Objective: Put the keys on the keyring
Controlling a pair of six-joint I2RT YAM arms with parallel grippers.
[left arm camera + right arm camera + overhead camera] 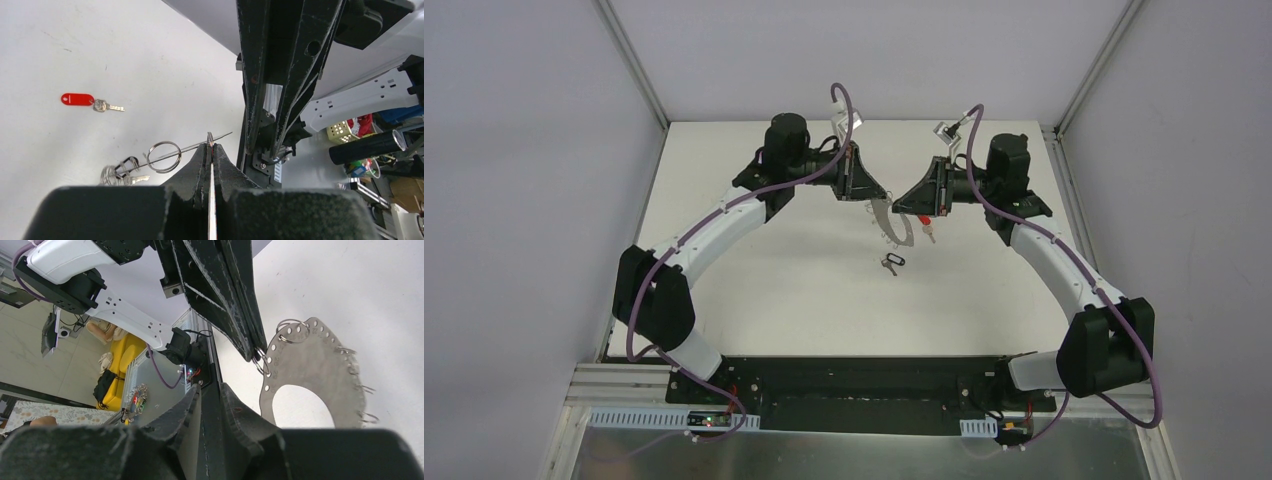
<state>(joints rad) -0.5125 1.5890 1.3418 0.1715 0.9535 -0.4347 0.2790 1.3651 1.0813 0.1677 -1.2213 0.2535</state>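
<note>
The keyring (pixel 310 360), a thin grey oval plate with small wire loops along its edge, hangs above the table. My left gripper (pixel 210 145) is shut on one of its wire loops, and the plate shows edge-on as a thin slanting line beyond the fingertips. In the top view the left gripper (pixel 877 200) and right gripper (pixel 904 203) face each other over the keyring (pixel 894 230). My right gripper (pixel 212 390) stands slightly open, close beside the plate, with nothing between its fingers. The red-headed key (pixel 77 99) (pixel 924 227) and the dark-tagged key (pixel 892 263) (pixel 141 178) lie on the table.
The white table (pixel 754 290) is closed in by grey walls on three sides, with metal posts at the back corners. The black base rail (pixel 854 375) runs along the near edge. Both arms arch inward from that rail. Room clutter shows beyond the table in the wrist views.
</note>
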